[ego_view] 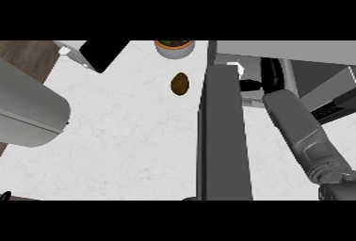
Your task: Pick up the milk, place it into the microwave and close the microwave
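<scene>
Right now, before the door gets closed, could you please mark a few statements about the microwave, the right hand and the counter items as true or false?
1. The microwave's dark grey door stands open. True.
2. The brown oval object lies inside the grey microwave. False: it lies on the white marbled counter, left of the door.
3. The black right hand is at the microwave's opening, to the right of the door. True.
4. The round pale pot stands at the counter's near edge. False: it stands at the far edge, beyond the brown oval object.
</scene>
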`<act>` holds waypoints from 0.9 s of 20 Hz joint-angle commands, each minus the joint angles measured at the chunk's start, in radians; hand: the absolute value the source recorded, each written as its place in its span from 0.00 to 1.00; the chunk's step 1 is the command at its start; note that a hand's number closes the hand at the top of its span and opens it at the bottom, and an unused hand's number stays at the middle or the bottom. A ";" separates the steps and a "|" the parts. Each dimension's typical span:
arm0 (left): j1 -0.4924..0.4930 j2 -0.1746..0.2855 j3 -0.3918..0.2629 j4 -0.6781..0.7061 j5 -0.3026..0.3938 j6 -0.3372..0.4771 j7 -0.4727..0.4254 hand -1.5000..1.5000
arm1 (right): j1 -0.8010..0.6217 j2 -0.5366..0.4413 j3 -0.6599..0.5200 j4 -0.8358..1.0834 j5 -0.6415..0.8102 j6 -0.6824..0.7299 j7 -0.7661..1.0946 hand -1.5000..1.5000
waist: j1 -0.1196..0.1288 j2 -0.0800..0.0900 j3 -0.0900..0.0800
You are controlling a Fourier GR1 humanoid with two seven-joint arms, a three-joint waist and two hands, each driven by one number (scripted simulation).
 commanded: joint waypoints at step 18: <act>0.015 -0.095 -0.205 -0.077 -0.171 -0.007 0.037 0.00 | 0.172 0.054 -0.081 -0.023 -0.127 0.364 -0.275 0.00 | -0.093 -0.047 -0.004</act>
